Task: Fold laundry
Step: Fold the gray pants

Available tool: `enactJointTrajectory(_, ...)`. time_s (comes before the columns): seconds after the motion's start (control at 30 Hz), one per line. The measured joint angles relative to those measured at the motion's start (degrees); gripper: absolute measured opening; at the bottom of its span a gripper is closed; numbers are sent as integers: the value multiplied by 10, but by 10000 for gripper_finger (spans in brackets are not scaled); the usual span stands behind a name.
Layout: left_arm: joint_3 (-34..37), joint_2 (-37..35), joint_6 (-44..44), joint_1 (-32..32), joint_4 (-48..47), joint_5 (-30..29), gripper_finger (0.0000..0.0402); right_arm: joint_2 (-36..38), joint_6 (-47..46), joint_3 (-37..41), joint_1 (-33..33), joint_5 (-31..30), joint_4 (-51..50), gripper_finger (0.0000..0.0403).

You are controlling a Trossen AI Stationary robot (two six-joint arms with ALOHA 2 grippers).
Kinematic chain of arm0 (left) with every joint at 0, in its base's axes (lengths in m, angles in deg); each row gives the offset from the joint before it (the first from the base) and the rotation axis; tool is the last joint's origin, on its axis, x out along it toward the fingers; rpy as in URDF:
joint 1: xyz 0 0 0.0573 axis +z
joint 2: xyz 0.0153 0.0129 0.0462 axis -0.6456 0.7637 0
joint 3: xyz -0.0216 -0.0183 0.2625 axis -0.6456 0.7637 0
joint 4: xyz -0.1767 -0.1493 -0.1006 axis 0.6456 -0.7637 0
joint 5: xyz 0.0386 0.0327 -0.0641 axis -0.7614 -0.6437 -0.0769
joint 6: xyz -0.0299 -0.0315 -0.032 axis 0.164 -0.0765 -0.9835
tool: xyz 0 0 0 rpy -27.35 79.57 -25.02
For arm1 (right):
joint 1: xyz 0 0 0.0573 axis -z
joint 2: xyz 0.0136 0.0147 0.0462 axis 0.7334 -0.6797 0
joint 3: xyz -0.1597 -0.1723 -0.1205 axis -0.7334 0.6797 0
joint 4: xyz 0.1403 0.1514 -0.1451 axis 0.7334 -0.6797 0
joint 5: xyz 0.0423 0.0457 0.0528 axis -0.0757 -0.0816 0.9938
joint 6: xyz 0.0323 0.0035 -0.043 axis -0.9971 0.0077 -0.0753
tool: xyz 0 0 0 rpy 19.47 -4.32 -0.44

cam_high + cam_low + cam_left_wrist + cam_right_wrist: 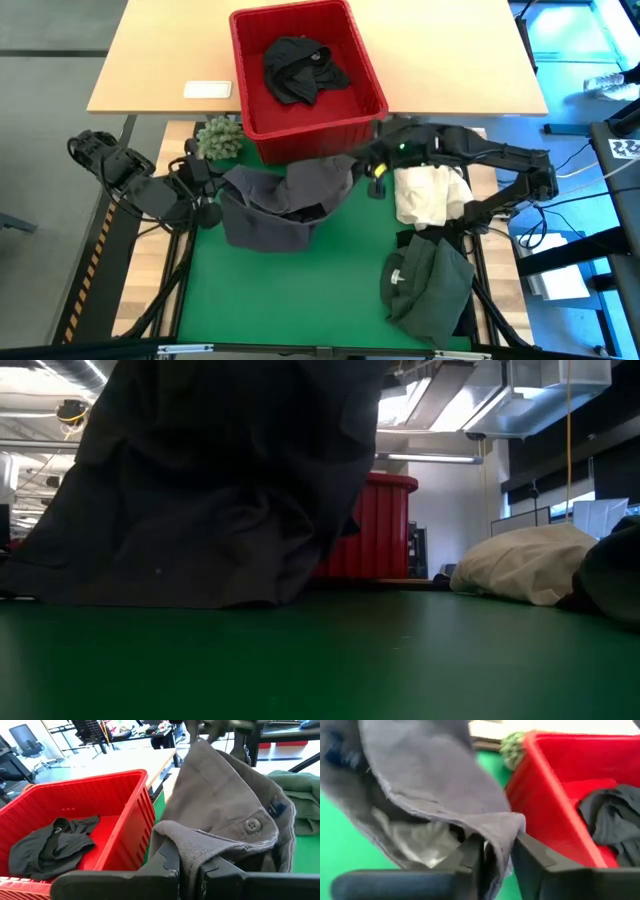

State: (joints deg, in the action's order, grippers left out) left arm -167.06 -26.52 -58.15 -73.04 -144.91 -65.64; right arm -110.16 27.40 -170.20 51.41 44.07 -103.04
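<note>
A grey garment (275, 200) with a button and a ribbed band hangs between my two grippers over the green mat (290, 300), just in front of the red basket (300, 135). My left gripper (208, 195) is shut on its left end and my right gripper (368, 170) on its right end. In the low view the garment (220, 490) sags, and its lower part (150, 595) rests on the mat. A black garment (300, 70) lies in the basket. A dark green garment (430, 280) lies on the mat at the near right. My left gripper (190, 870) pinches the garment's ribbed band (187, 847) between its two fingers, where the cloth is bunched in several layers. The rest rises and spreads away beyond the fingers. My right gripper (497, 857) has a hemmed edge of the garment (502, 832) between its two fingers. The cloth drapes over them and hangs slack toward the mat.
A cream-white cloth heap (430, 195) lies on the mat beside my right arm. A small green tuft (218, 138) sits at the basket's left near corner. A white card (207, 89) lies on the wooden table (450, 60) behind the mat.
</note>
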Motion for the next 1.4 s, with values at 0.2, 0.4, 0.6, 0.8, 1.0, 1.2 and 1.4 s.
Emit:
enactJointTrajectory(0.2, 0, 1, 1, 21, 17, -11, 0, -32, 84, 0, -52, -20, -3, 161)
enactJointTrajectory(0.4, 0, 1, 3, 47, 24, -13, 0, -78, 128, 0, -99, -106, -16, 217)
enactJointTrajectory(0.6, 0, 1, 3, 59, 25, -10, 0, -108, 147, 0, -140, -204, -28, 243)
enactJointTrajectory(0.8, 0, 1, 3, 72, 25, -9, 0, -132, 79, 0, -169, -170, -5, 245)
enactJointTrajectory(1.0, 0, 1, 4, 87, 25, -6, 0, -167, -46, 0, -192, -120, 63, 246)
enactJointTrajectory(1.2, -1, 7, 4, 106, 25, 0, 0, -223, -45, 1, -226, -155, 190, 246)
enactJointTrajectory(1.4, -1, 28, 7, 132, 25, 13, 0, -264, -19, 1, -246, -243, 332, 246)
